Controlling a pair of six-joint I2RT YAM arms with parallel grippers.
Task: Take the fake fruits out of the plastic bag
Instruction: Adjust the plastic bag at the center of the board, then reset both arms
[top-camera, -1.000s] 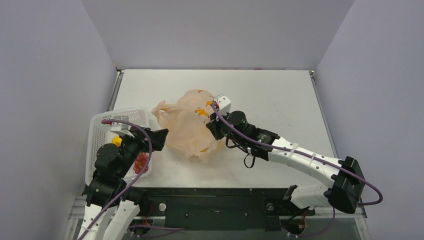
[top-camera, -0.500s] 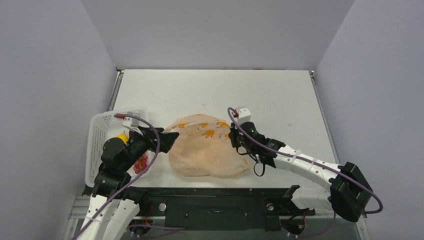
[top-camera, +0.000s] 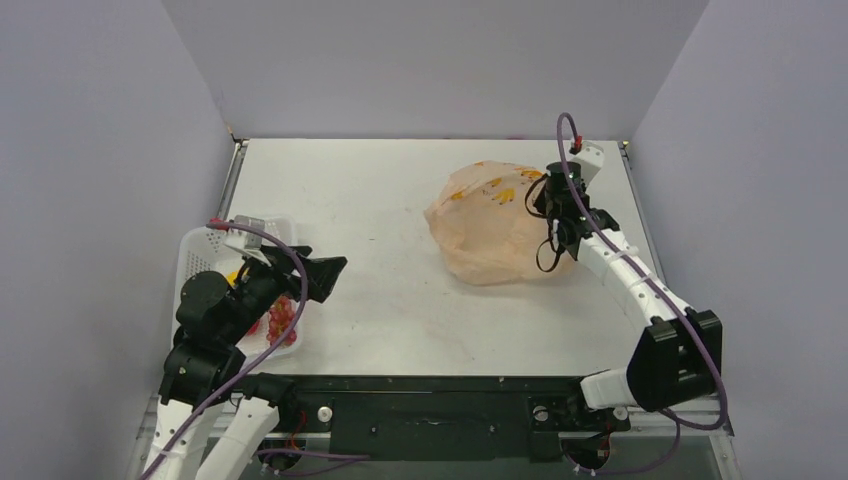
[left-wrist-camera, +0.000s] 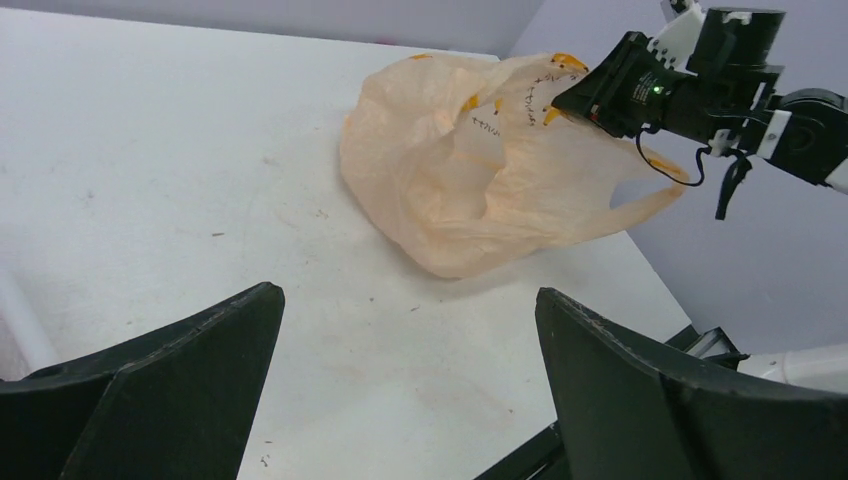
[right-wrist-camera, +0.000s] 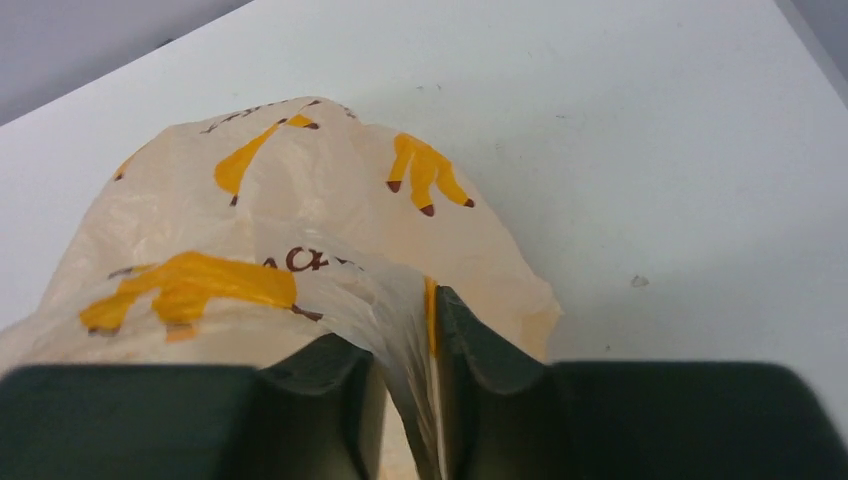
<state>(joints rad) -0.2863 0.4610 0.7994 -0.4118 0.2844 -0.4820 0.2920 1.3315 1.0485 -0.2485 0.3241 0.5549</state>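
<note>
White plastic mesh basket (top-camera: 200, 250) sat at the left near edge of the bench (top-camera: 380, 200), with a cluster of tiny glossy red plastic berries (top-camera: 283, 315) inside it. Other fake fruits were hidden under the arm, couldn't tell. Left jaws hovered just beside the basket, spread wide, nothing in them.

Far right: large thin translucent peach-orange plastic bag (top-camera: 485, 230) slumped on the bench, no red shape showing through it. Right jaws were nearly together, pinching a fold of the bag's film.

Risks, as I judged them:
- Thin film could slide out of so narrow a pinch.
- Bag lay near the right edge, and a pull that way could drag it off.
- Loop handle could snag the wrist cable.

Printing: yellow-orange marks and a few small dark characters, too small to read. No brand legible.
</note>
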